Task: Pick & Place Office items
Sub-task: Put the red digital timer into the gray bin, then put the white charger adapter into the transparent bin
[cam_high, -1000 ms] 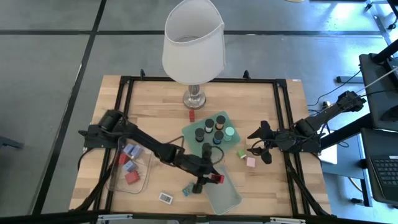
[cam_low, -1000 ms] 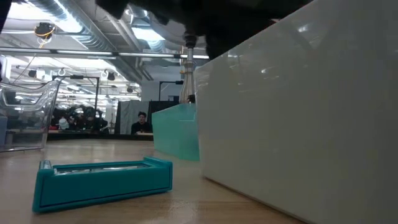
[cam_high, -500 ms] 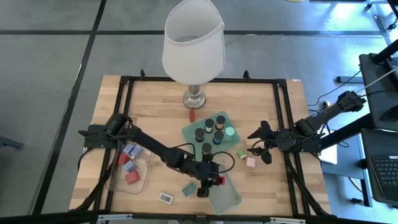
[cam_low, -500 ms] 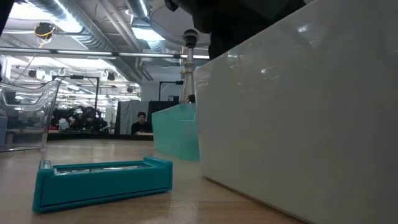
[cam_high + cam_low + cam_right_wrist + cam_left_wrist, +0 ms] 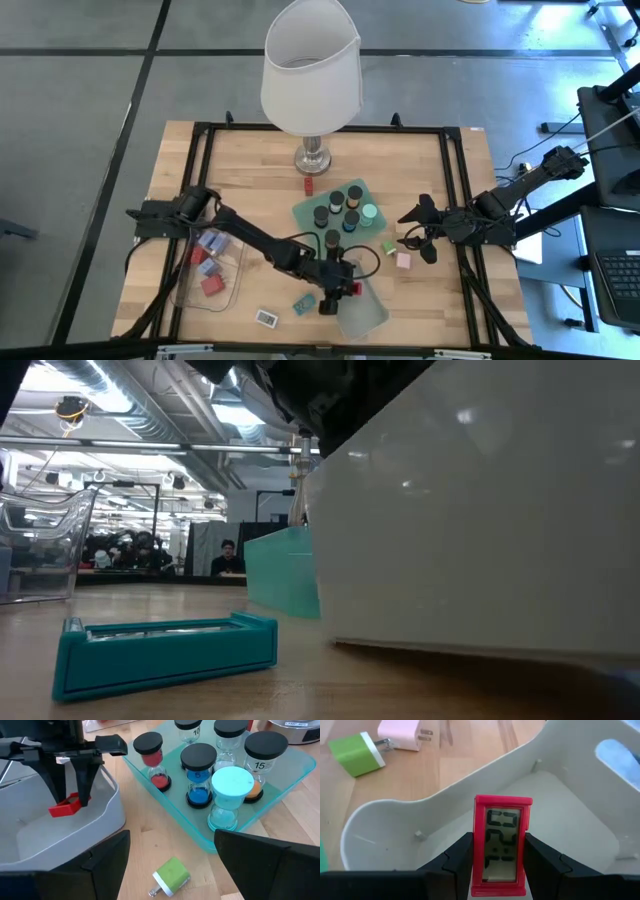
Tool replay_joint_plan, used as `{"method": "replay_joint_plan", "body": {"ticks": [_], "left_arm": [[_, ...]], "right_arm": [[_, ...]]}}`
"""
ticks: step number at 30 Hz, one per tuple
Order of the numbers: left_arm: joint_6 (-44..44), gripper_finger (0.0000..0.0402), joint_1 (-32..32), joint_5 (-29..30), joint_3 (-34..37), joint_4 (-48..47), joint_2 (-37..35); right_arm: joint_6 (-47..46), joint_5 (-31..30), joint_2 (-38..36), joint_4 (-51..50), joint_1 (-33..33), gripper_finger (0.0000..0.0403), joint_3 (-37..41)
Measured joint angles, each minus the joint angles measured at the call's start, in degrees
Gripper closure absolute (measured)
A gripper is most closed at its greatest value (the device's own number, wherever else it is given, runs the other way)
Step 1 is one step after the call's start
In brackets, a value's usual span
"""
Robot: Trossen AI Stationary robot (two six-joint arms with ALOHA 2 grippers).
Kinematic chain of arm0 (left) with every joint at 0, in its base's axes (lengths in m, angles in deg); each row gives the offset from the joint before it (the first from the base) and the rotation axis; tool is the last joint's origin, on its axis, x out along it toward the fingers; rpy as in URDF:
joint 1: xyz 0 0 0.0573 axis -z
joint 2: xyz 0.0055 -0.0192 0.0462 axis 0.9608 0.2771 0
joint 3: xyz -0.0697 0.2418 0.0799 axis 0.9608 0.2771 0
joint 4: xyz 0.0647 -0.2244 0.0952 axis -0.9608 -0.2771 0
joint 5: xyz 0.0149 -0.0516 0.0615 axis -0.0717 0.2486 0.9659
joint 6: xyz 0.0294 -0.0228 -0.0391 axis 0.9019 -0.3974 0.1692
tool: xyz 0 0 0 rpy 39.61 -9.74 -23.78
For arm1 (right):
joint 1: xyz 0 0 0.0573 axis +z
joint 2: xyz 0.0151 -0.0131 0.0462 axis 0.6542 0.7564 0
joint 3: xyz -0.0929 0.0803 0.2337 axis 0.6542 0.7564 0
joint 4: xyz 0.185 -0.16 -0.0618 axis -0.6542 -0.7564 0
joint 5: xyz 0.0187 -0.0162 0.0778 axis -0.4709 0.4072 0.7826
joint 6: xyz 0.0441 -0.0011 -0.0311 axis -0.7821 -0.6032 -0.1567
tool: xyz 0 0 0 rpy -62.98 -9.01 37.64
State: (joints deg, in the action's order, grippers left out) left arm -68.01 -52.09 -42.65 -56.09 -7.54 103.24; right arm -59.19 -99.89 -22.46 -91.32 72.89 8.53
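Observation:
My left gripper (image 5: 347, 289) reaches from the table's left over the near white tray (image 5: 372, 318), shut on a flat red rectangle with a digit display (image 5: 502, 840). In the right wrist view the red rectangle (image 5: 65, 806) hangs inside the tray's walls (image 5: 112, 795), above its floor. The far tray (image 5: 303, 212) holds several small sand timers (image 5: 199, 775) with black, mint and other tops. My right gripper (image 5: 425, 240) waits open at the table's right, touching nothing. My left gripper pinches the red rectangle by its two long side edges (image 5: 476, 851) between its two fingers, along the rectangle's lower half. The fingers slant down from the table's left and lie along it. The rectangle sticks out past the fingertips (image 5: 82, 795), tilted and clear of the tray floor.
A white-shaded lamp (image 5: 310, 70) stands at the far middle. A clear bin (image 5: 210, 270) with blocks sits near left. A teal rectangle (image 5: 165, 650) and a white one (image 5: 266, 317) lie near the front. Green (image 5: 388, 246), pink (image 5: 403, 260) and red (image 5: 309, 185) blocks lie loose.
My left gripper has tipped further down and sunk toward the near tray with the red rectangle, still shut on it. In the low view the near tray's wall stands differently than before; whether the tray has turned or tipped, I cannot tell.

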Motion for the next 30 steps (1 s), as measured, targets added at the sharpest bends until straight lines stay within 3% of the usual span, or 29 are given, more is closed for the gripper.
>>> {"method": "replay_joint_plan", "body": {"ticks": [10, 19, 25, 30], "left_arm": [[1.7, 0.0231, 0.3, -0.6, 0.0, 1.4, 0.1], [1.6, 0.0205, 0.3, -5.4, -0.9, 3.8, 0.1], [5.3, 0.0207, 0.6, -5.5, -3.8, 3.5, -0.1], [12.0, 0.0208, 1.9, -6.4, -7.7, 2.2, -0.4]], "right_arm": [[-0.3, -0.1, 0.0, 0.0, 0.0, 0.0112, 0.0], [-0.6, -2.1, 0.0, 1.5, 0.0, 0.0112, 0.0], [-12.1, -2.3, 0.0, 8.0, 0.0, 0.0112, 0.0], [-12.7, -2.5, 0.0, 10.8, 0.0, 0.0112, 0.0]]}}
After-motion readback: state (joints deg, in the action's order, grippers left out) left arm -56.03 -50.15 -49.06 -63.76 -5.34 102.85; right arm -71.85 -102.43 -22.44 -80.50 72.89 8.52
